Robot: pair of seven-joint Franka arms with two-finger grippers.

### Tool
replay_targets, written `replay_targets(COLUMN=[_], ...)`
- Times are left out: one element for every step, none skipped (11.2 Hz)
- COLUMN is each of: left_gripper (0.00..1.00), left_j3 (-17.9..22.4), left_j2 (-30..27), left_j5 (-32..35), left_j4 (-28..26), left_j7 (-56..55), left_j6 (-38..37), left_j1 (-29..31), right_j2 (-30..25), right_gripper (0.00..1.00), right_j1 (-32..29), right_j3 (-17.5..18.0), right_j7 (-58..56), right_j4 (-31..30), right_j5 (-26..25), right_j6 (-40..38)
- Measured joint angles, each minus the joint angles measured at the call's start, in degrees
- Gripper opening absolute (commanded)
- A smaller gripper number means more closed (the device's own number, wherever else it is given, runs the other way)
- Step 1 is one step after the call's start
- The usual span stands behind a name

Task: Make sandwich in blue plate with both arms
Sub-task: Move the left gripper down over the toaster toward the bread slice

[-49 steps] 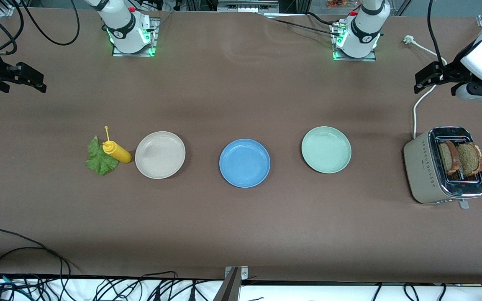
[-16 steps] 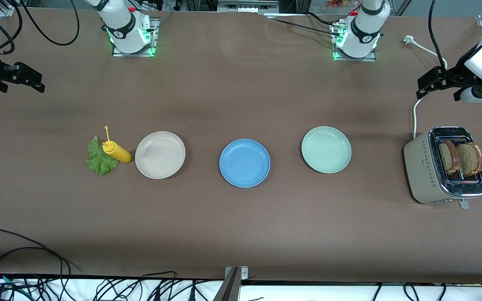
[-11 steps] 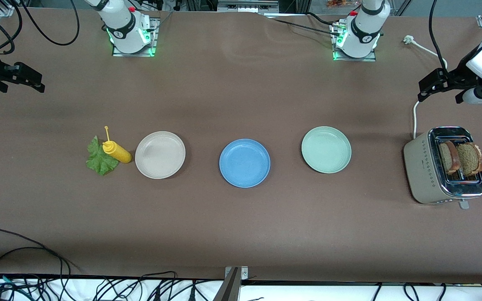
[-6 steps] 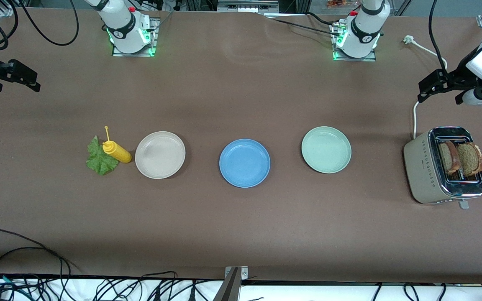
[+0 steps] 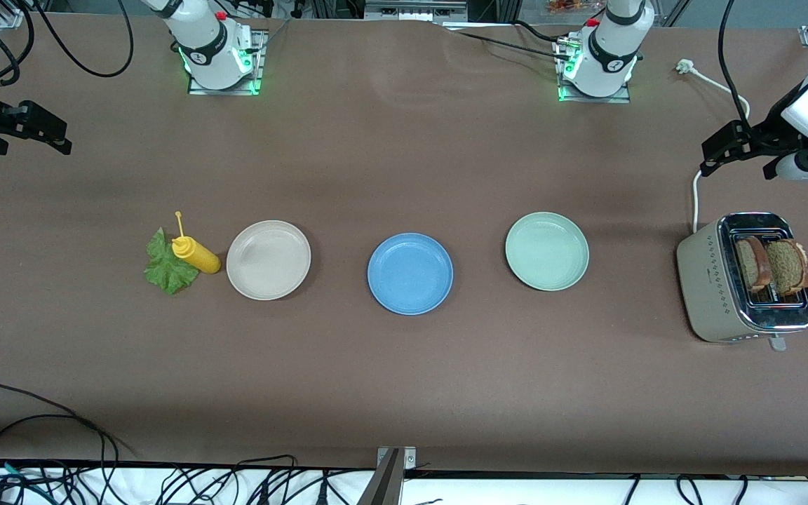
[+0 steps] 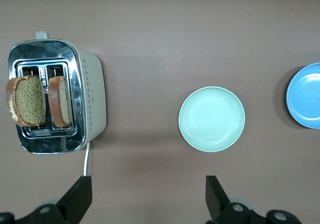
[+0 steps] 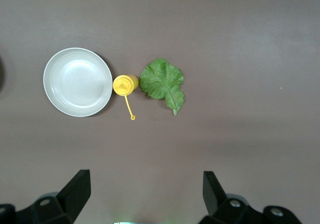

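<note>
The blue plate (image 5: pixel 409 273) lies bare at the table's middle; its edge shows in the left wrist view (image 6: pixel 305 95). Two brown bread slices (image 5: pixel 753 263) (image 5: pixel 788 266) stand in the toaster's slots, also seen from above (image 6: pixel 26 100) (image 6: pixel 59 100). A green lettuce leaf (image 5: pixel 167 267) (image 7: pixel 163 82) lies flat toward the right arm's end. My left gripper (image 5: pixel 709 158) (image 6: pixel 148 184) hangs open over the table beside the toaster's cord. My right gripper (image 5: pixel 62 139) (image 7: pixel 145 176) hangs open over the right arm's end, holding nothing.
A yellow squeeze bottle (image 5: pixel 196 254) lies touching the lettuce, beside a beige plate (image 5: pixel 268 259). A pale green plate (image 5: pixel 547 251) sits between the blue plate and the silver toaster (image 5: pixel 712 287). The toaster's white cord (image 5: pixel 696 189) runs toward the arm bases. Loose cables (image 5: pixel 39 421) lie along the near edge.
Both grippers have only drifted a little in the air at their ends of the table. Nothing on the table has moved.
</note>
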Motion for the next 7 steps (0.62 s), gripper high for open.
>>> replay_targets(left_gripper=[1.00,1.00,1.00,1.00,1.00,1.00,1.00], left_j3=[0.15,0.53,1.49,2.98,4.41,5.65,6.78], left_j2=[0.04,0.19,0.63,1.42,2.40,3.55,4.70], left_j5=[0.00,0.00,0.00,0.00,0.00,0.00,0.00], left_j4=[0.00,-0.02,-0.06,-0.10,-0.11,-0.10,-0.09], left_j7=[0.00,0.00,0.00,0.03,0.36,0.44,0.46], left_j6=[0.04,0.48,1.34,2.27,2.90,3.68,5.04], left_j1=[0.00,0.01,0.00,-0.01,0.03,0.05,0.06], right_j2=[0.01,0.01,0.01,0.01,0.01,0.00,0.00], right_gripper=[1.00,1.00,1.00,1.00,1.00,1.00,1.00], right_j1=[0.00,0.00,0.01,0.04,0.05,0.04,0.05], right_j3=[0.00,0.00,0.01,0.04,0.08,0.09,0.10], right_j7=[0.00,0.00,0.00,0.00,0.00,0.00,0.00], right_j4=[0.00,0.00,0.02,0.08,0.14,0.19,0.23], right_j5=[0.00,0.00,0.00,0.00,0.00,0.00,0.00], right_j6=[0.00,0.00,0.00,0.00,0.00,0.00,0.00])
